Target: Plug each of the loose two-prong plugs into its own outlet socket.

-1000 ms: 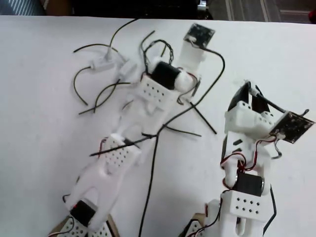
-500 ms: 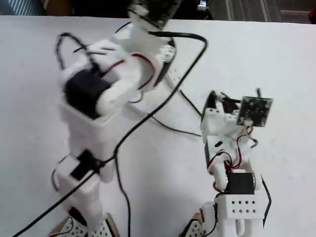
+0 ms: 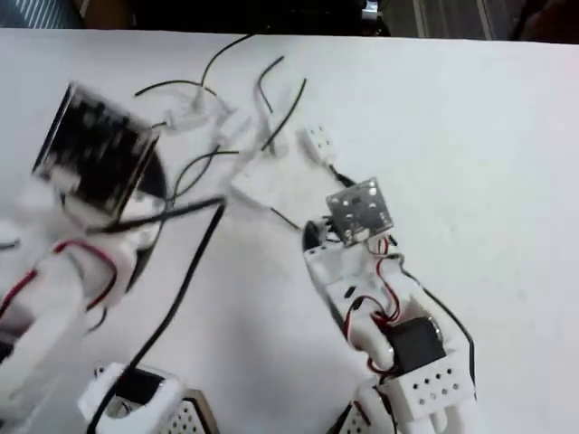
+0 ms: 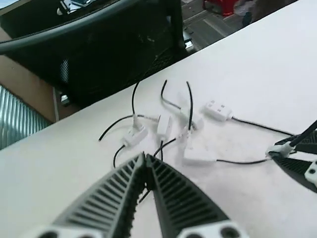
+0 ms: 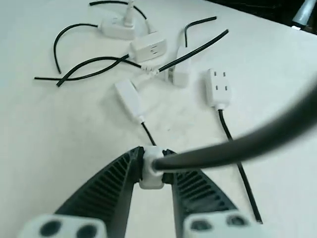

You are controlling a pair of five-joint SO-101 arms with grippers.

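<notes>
My right gripper [image 5: 151,154] is shut on a small white two-prong plug [image 5: 150,171] whose thick black cord [image 5: 237,144] runs off to the side. Beyond it on the table lie a white outlet socket block [image 5: 218,87], a second socket [image 5: 148,48] and loose white plugs [image 5: 128,98] with short black wires. In the high view the right gripper [image 3: 312,238] sits just short of that cluster [image 3: 253,149]. My left gripper [image 4: 145,157] is shut on nothing, held above the table and looking down at the same plugs [image 4: 163,126] and a socket [image 4: 218,110].
The left arm [image 3: 63,262] stands raised and blurred at the table's left side, its black cable [image 3: 172,307] hanging across the surface. Bare white tabletop [image 3: 488,136] spreads to the right. A dark chair [image 4: 109,44] stands past the far edge.
The left arm has swung up and away from the table's middle to the left side. The right arm has moved left, toward the cluster of plugs and sockets.
</notes>
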